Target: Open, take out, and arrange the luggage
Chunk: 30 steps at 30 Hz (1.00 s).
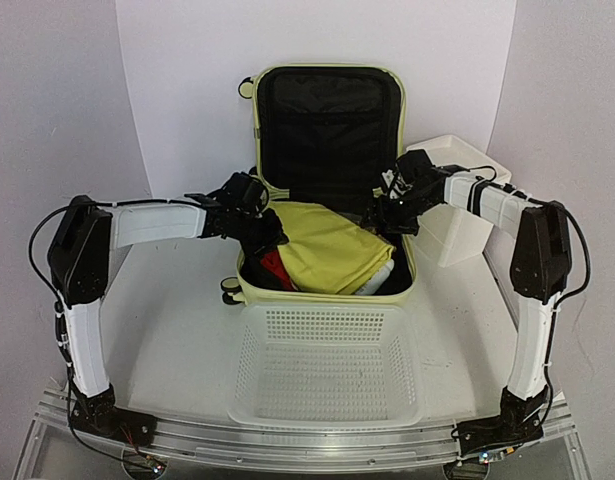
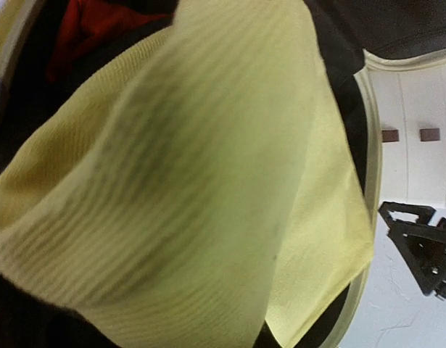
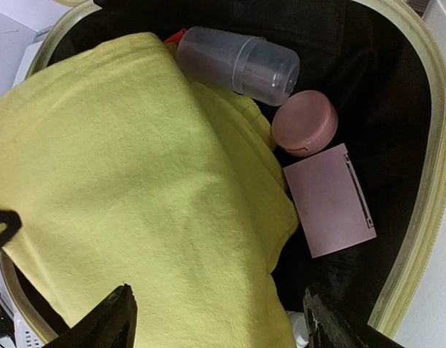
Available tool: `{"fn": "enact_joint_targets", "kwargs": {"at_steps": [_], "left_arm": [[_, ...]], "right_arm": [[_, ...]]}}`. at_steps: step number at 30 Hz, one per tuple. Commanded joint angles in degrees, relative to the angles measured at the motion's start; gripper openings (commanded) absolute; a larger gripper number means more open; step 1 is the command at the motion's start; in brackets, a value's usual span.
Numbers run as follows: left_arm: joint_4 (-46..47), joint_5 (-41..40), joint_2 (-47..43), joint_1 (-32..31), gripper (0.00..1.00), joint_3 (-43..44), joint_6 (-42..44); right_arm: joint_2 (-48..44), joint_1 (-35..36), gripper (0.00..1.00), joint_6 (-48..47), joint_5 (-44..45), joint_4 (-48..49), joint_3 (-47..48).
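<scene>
Pale yellow-green hard-shell suitcase (image 1: pixel 328 125) is lying open on the white table (image 1: pixel 177 330), lid raised.
Soft ribbed yellow cloth (image 1: pixel 322 245) is filling it; right gripper (image 3: pixel 221 322) is hovering spread wide; left gripper (image 1: pixel 255 222) state cannot be told.

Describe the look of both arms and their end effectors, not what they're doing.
Both the left arm and right arm have white boxy links joined by black housings at elbows and bases. Thin black cables loop outside each elbow. The left end effector and right end effector are black, angular.
</scene>
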Motion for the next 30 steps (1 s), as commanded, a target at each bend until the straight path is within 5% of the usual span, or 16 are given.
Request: {"fn": "enact_joint_targets", "kwargs": {"at_steps": [1,14,21,30], "left_arm": [[1.1,-5.4,-13.9,0.8,0.0,-2.2,1.7],[-4.9,-13.3,-32.2,2.0,0.0,-16.2,-5.6],[-6.8,-15.9,-35.8,2.2,0.0,-20.7,-8.4],[-8.2,-15.7,-36.8,2.4,0.0,-20.8,-11.5]], "right_arm": [[-0.9,0.0,0.8,-1.5,-3.0,3.3,-0.3],[-9.0,5.8,0.94,2.3,-13.2,3.5,-7.1],[-15.1,17.1,0.95,4.9,-4.1,5.9,-10.9],[-12.9,32.9,0.87,-8.7,16.0,16.9,-11.4]]}}
